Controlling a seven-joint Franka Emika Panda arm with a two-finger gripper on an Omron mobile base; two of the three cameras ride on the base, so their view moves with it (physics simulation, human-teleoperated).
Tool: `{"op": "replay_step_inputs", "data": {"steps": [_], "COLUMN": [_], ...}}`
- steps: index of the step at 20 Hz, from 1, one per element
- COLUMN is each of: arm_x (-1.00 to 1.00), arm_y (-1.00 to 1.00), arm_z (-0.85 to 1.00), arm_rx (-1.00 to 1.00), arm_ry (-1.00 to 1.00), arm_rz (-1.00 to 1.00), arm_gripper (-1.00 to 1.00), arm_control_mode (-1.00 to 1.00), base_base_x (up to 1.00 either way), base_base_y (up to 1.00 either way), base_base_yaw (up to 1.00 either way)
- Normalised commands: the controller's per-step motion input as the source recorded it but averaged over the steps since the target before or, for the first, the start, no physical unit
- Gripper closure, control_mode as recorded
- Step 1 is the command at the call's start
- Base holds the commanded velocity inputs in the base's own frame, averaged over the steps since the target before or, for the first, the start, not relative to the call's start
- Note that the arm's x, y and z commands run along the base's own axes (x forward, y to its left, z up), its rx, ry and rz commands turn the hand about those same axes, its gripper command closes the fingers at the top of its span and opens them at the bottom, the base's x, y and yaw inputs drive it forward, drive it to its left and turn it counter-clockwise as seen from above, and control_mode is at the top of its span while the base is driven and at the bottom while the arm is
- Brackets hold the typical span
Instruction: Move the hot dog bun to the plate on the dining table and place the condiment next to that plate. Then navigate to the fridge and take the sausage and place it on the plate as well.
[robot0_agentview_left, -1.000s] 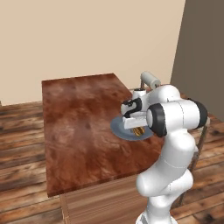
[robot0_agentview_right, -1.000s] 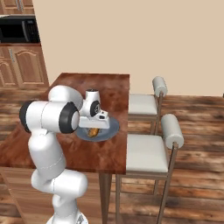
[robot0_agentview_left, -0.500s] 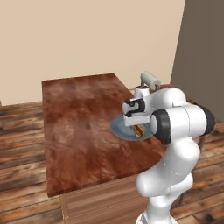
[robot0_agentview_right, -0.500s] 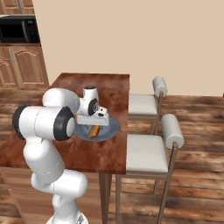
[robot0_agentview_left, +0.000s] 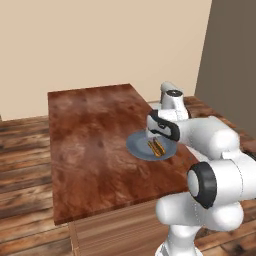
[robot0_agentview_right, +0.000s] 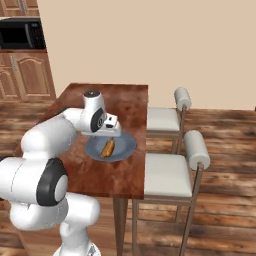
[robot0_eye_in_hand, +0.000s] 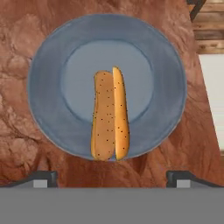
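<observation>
There was one dining table (robot0_agentview_right: 127, 100) with one plate (robot0_eye_in_hand: 48, 113) on it, and one hot dog bun (robot0_eye_in_hand: 109, 116) lay on that plate. Two stools (robot0_agentview_right: 167, 172) stood beside the table, and one microwave (robot0_agentview_right: 21, 33) sat above the wooden cabinets (robot0_agentview_right: 25, 75).

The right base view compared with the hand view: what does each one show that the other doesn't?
Right base view alone: the robot's white arm, the two stools in full, a microwave and cabinets. Hand view alone: dark speckles on the bun, and the fingers spread wide, holding nothing. Both: the bun lying on the blue-grey plate on the wooden table.
</observation>
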Motion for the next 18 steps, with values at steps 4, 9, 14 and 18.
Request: {"op": "replay_step_inputs", "data": {"steps": [4, 9, 14, 18], "arm_x": [-0.66, -0.72, -0.76, -0.84], "arm_y": [0.13, 0.22, 0.20, 0.11], "arm_z": [0.80, 0.73, 0.36, 0.04], "arm_rx": [0.00, 0.00, 0.00, 0.00], "arm_ry": [-0.15, -0.08, -0.18, -0.36], "arm_rz": [0.00, 0.00, 0.00, 0.00], "arm_gripper": [-1.00, -1.00, -1.00, -1.00], "arm_control_mode": [-1.00, -1.00, -1.00, -1.00], "base_base_x": [0.00, 0.00, 0.00, 0.00], "base_base_y": [0.00, 0.00, 0.00, 0.00], "base_base_yaw": [0.00, 0.00, 0.00, 0.00]}}
